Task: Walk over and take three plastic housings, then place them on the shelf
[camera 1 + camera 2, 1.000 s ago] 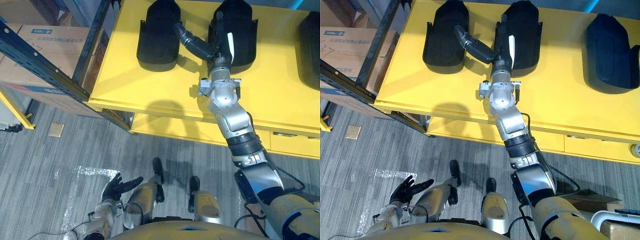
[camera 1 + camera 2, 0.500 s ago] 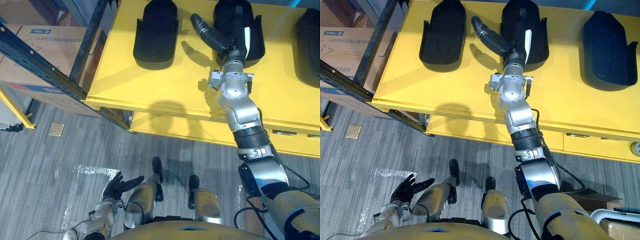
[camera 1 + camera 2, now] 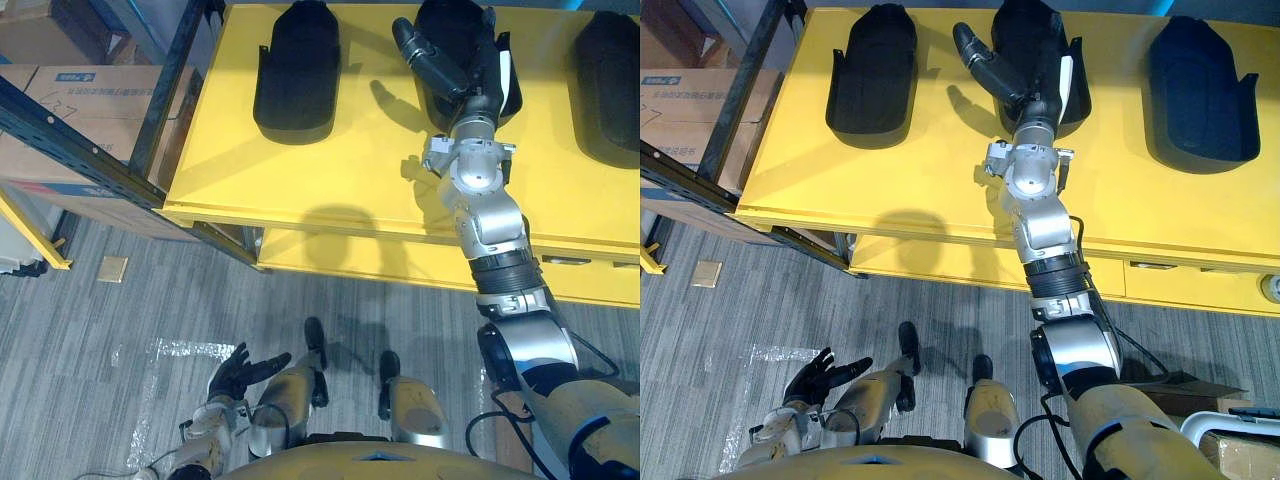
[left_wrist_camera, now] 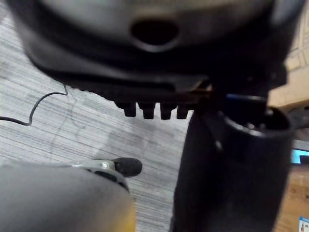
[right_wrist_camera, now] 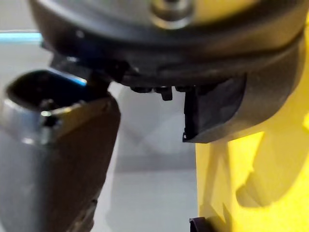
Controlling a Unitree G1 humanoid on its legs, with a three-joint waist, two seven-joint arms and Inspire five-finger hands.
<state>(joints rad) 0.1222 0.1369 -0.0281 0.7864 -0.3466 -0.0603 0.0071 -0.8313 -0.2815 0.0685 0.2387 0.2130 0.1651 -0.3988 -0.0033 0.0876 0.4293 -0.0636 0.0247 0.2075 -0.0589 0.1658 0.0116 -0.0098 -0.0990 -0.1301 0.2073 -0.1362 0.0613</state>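
Middle plastic housing [image 3: 1020,20] is lying near the bench's [image 3: 940,170] far edge, bare yellow top either side. Right hand [image 3: 1040,85] is stretching over it, fingers straight, thumb splayed; contact unclear. Left hand [image 3: 815,370] is hanging low, fingers spread.

A silver-grey jointed right arm [image 3: 485,215], banded by a black ribbed cuff [image 3: 505,280], ends in a dark right hand [image 3: 470,72] bearing a white strip; the left hand [image 3: 235,375] is dark too.
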